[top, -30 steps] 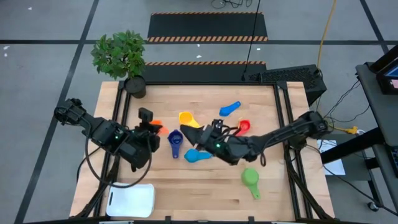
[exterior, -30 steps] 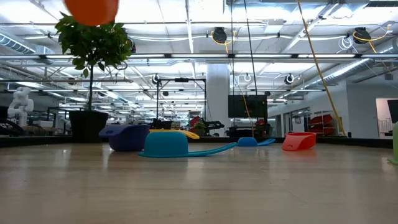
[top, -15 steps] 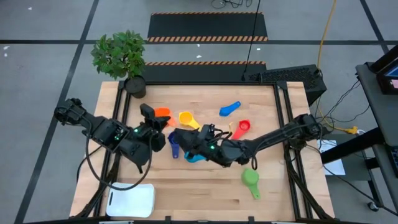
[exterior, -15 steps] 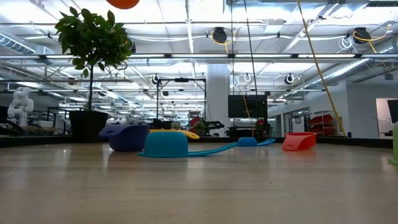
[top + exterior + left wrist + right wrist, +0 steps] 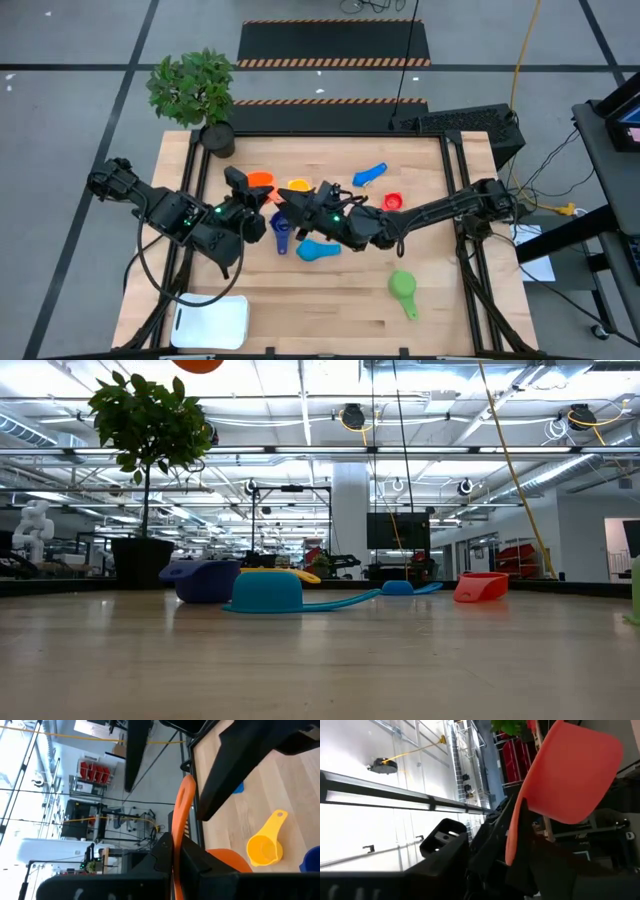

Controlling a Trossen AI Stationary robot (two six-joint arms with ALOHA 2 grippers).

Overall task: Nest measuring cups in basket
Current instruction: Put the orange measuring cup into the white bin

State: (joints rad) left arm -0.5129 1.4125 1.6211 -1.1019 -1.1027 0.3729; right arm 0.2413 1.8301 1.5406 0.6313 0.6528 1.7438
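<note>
Since a second ago, our right pincer (image 5: 300,197) has swung over beside the left pincer (image 5: 243,189), which stays clenched on the orange cup (image 5: 260,181), raised, handle level; right's fingers, cannot tell.
</note>
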